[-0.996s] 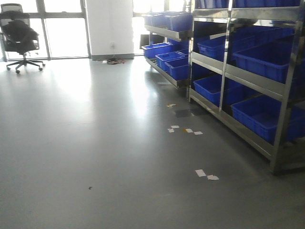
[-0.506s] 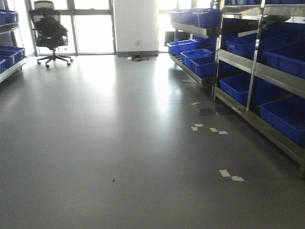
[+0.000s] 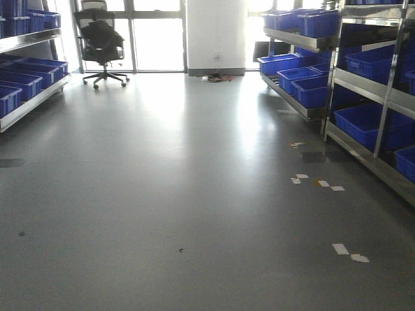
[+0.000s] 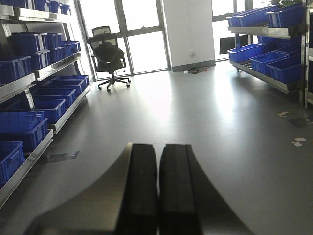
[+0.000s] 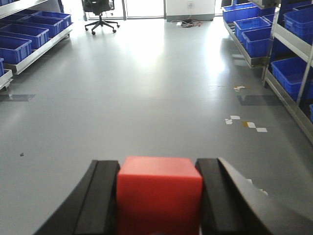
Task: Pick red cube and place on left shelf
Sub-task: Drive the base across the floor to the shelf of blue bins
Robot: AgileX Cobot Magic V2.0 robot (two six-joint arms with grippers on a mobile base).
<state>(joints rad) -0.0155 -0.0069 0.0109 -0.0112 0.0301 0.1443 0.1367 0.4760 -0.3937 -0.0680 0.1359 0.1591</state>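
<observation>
Right now one red cube [image 5: 159, 192] is sitting between the two black fingers of the right gripper [image 5: 159, 196], which is clamping it from both sides. The cube is showing one flat face to the wrist camera, with its top face lying level and its side faces pressing against the finger pads [image 5: 104, 196]. Its sides are looking about equal, so no long axis is standing out. It is hanging above the grey floor [image 3: 168, 194], well apart from the left shelf [image 3: 32, 102].

The left gripper [image 4: 158, 191] is carrying nothing; its two black pads are pressing together with only a thin seam between them.

The left shelf is running along the left wall as a steel rack, and several blue crates [image 3: 23, 83] are sitting on it, in stacked tiers in the left wrist view. Across the room, two more steel racks [image 3: 363, 146] are standing along the right side, also carrying blue crates. One black office chair [image 3: 100, 39] is standing by the bright windows at the far end. A handful of small white scraps [image 3: 340, 248] are lying on the floor near the right racks.
</observation>
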